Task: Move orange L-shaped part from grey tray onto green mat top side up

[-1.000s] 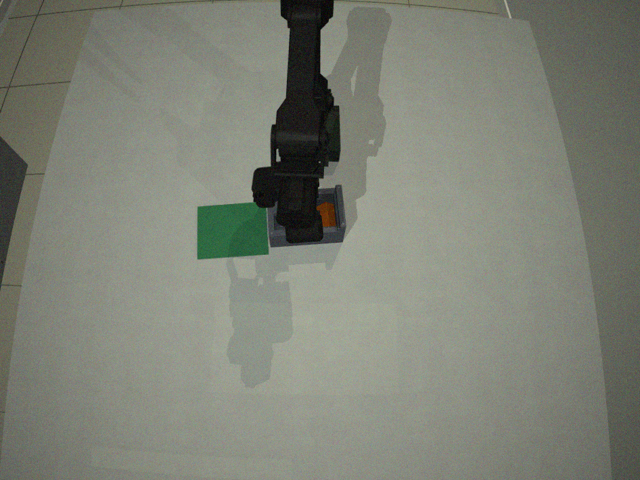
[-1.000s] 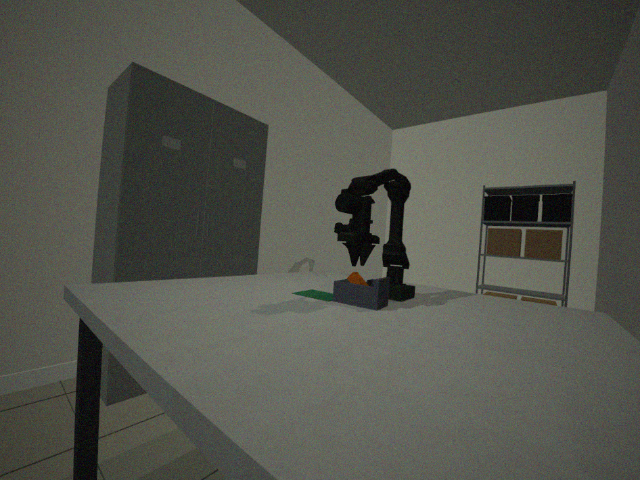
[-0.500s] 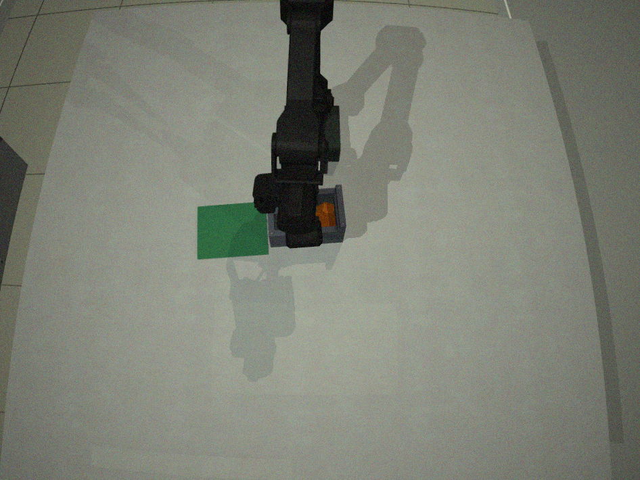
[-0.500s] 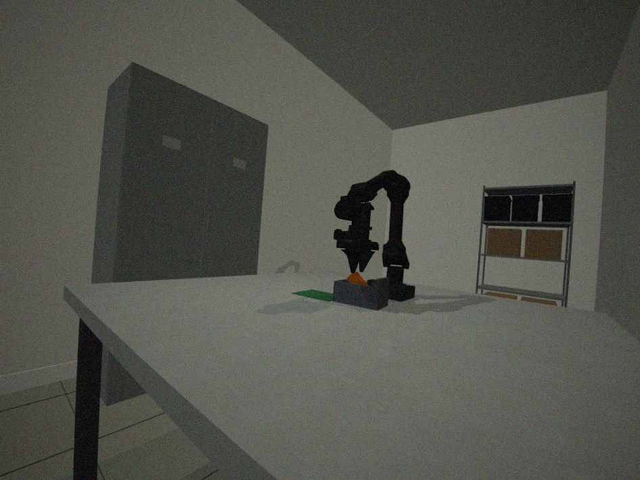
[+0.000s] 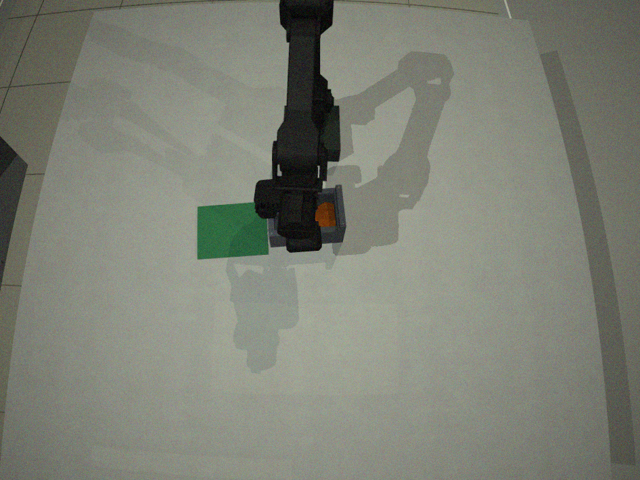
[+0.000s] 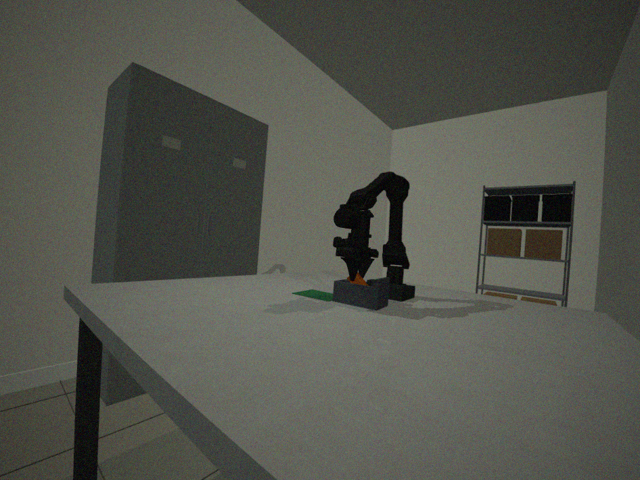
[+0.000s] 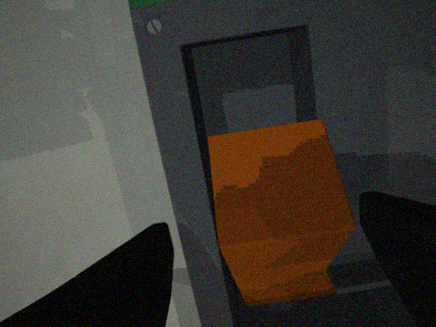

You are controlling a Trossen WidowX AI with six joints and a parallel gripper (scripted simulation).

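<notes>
The orange part is tilted in the pocket of the grey tray. Its end toward the mat is raised above the tray's rim, with bare pocket floor showing beyond it in the wrist view. Its L-shaped end is low in the pocket and within the wrist view. My gripper is open and points down, low over the tray, with one finger on each side of the part. The arm hides the fingers in the top view. The green mat lies flat beside the tray.
The tray's raised end wall stands on the side away from the mat. The arm's base stands on the table behind the tray. A grey cabinet and a shelf rack stand beyond the table.
</notes>
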